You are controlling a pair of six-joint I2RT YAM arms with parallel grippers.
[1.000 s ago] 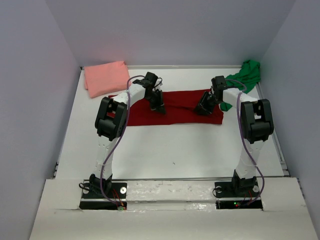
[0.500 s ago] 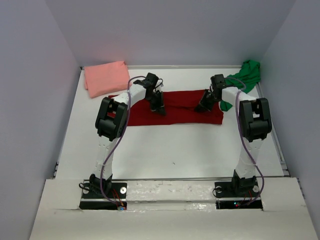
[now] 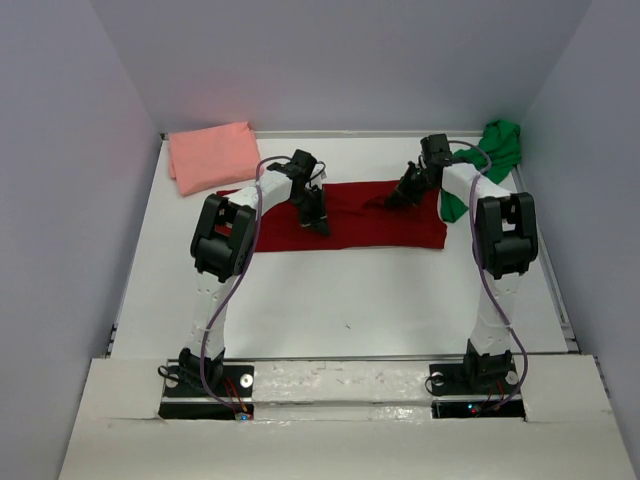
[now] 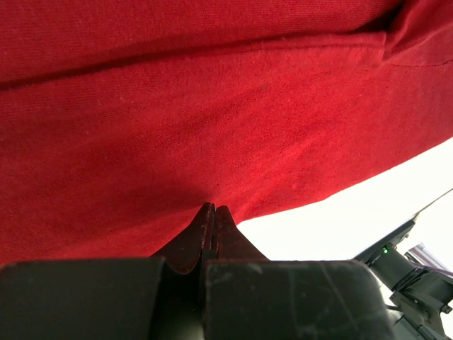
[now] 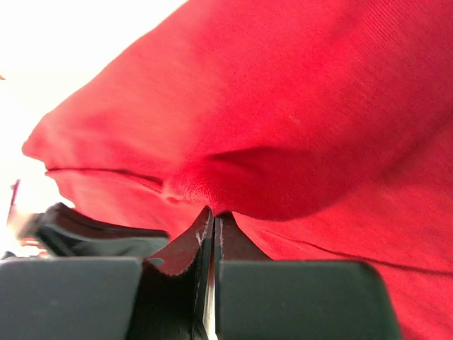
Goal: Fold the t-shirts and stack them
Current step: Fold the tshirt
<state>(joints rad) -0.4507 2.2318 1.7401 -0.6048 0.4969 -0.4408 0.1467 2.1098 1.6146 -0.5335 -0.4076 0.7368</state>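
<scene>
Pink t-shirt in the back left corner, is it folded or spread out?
Folded, it seems: the pink t-shirt lies as a compact, straight-edged rectangle, with no sleeves or collar showing.

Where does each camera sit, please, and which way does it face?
Top: above and behind, looking down at the table, red shirt, pink shirt, green shirt; left arm and right arm show.
Left wrist: on its arm, looking along the left tool, shut on the red shirt.
Right wrist: on its arm, looking along the right tool, shut on the red shirt.
Shared: the red shirt.
</scene>
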